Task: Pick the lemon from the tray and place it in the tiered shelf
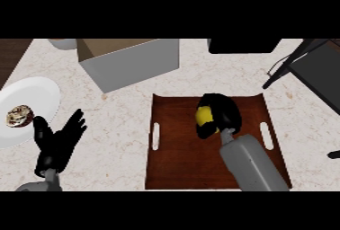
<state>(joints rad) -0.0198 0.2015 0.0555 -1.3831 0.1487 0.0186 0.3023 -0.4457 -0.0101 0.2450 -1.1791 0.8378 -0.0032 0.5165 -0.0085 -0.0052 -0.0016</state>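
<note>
Grab step: right hand (222,114) has its fingers curled round the lemon (204,116), mid-frame over the tray (176,157). Next I'd guess lift and carry to the shelf (312,67), upper right. Left hand (58,140) rests open, lower left.

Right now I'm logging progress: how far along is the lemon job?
Done: the right hand has its fingers curled round the lemon. In hand: the lemon is over the tray. Left: carrying it to the tiered shelf. The left hand rests open.
</note>
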